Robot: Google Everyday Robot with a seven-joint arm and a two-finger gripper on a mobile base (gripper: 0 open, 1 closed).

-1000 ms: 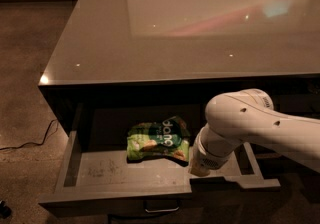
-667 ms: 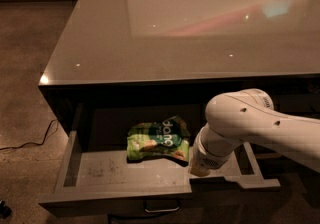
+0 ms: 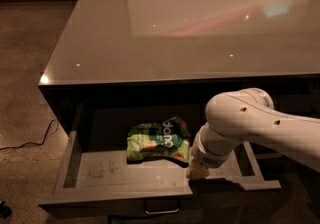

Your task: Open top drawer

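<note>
Camera view: top drawer stands open at 6 o'clock, under grey counter; loop handle at front middle. Green snack bag lies inside. Gripper at bag's 4 o'clock, down in drawer; whether wide or narrow, cannot tell.

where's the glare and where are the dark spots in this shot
Camera view: dim, warm light overall. The glossy countertop mirrors a pale patch and small point highlights. The recess behind the open top drawer is in deep shadow, though the green snack bag is lit. The gripper, low at the drawer's front right beside the bag, throws a dark shadow on the drawer floor.
</note>
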